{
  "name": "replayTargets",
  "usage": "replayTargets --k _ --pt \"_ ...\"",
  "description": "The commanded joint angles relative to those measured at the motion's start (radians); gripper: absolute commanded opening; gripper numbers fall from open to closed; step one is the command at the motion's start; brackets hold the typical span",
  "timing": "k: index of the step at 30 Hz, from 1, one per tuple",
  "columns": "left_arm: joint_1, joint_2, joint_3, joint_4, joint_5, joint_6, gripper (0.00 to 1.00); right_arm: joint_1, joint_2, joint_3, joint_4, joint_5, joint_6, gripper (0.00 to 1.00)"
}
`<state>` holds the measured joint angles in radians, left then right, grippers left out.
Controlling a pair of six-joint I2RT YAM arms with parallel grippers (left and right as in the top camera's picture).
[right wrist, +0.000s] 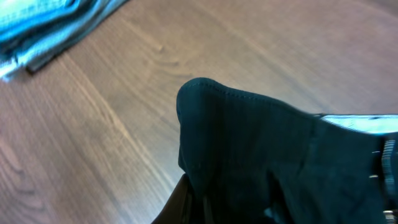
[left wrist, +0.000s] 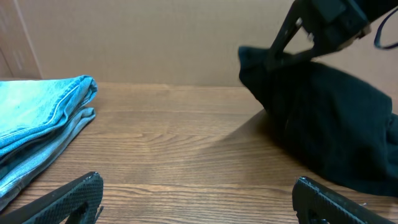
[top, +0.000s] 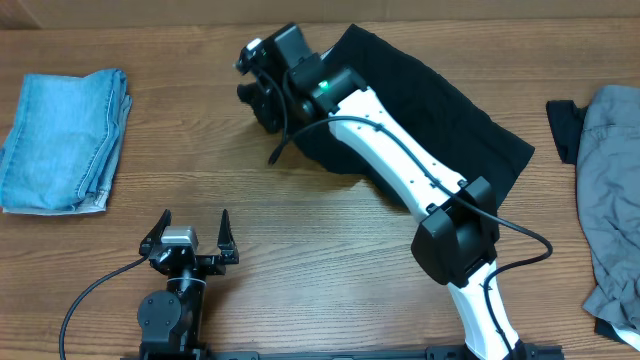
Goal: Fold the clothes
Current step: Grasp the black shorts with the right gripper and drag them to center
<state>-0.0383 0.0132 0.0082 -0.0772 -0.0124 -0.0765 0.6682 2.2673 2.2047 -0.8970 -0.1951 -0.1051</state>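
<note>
Denim garment [top: 62, 140], one; black garment [top: 445, 105], one; grey garment [top: 615, 190], one.

right arm [top: 400, 160]: white links; black joints; green light [top: 322, 86]; looped cable [top: 545, 240] | left arm [top: 170, 300]: black; silver block [top: 180, 237]; black cable [top: 95, 285]

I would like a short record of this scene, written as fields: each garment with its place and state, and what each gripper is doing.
black garment: top centre of the table, spread out, one edge raised
light-blue denim: folded, at the left side
grey garment: not folded, at the right edge
left gripper: open, empty, near the front edge
right gripper: shut on the black garment's raised edge
</note>
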Motion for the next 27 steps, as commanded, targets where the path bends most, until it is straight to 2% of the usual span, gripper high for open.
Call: replayTargets --k 1,6,15,16,17,18,20,23,27 --pt "0.007 -0.008 -0.003 0.002 -0.006 -0.014 1.0 0.026 0.0 0.021 -0.021 -0.032 0.006 0.04" --pt "0.007 -0.008 -0.003 0.002 -0.005 -0.014 1.0 0.027 0.0 0.021 -0.033 -0.147 0.078 0.04" --pt "0.007 -0.008 -0.003 0.002 -0.006 -0.014 1.0 0.058 0.0 0.021 -0.045 -0.147 0.084 0.04" --pt "0.007 -0.008 -0.003 0.002 -0.006 -0.014 1.0 0.063 0.0 0.021 -0.049 -0.147 0.084 0.09" --pt "0.007 -0.008 -0.003 0.002 -0.005 -0.014 1.0 0.069 0.0 0.021 -0.052 -0.148 0.084 0.24" --pt "0.007 -0.008 -0.003 0.002 -0.006 -0.014 1.0 0.076 0.0 0.021 -0.053 -0.147 0.084 0.49" --pt "0.007 -0.008 -0.003 0.002 -0.006 -0.014 1.0 0.08 0.0 0.022 -0.05 -0.147 0.083 0.71" --pt "0.007 -0.008 -0.003 0.002 -0.006 -0.014 1.0 0.068 -0.026 0.039 -0.052 -0.146 0.083 0.81" --pt "0.007 -0.008 -0.003 0.002 -0.006 -0.014 1.0 0.013 -0.118 0.077 -0.079 -0.027 0.084 0.82"
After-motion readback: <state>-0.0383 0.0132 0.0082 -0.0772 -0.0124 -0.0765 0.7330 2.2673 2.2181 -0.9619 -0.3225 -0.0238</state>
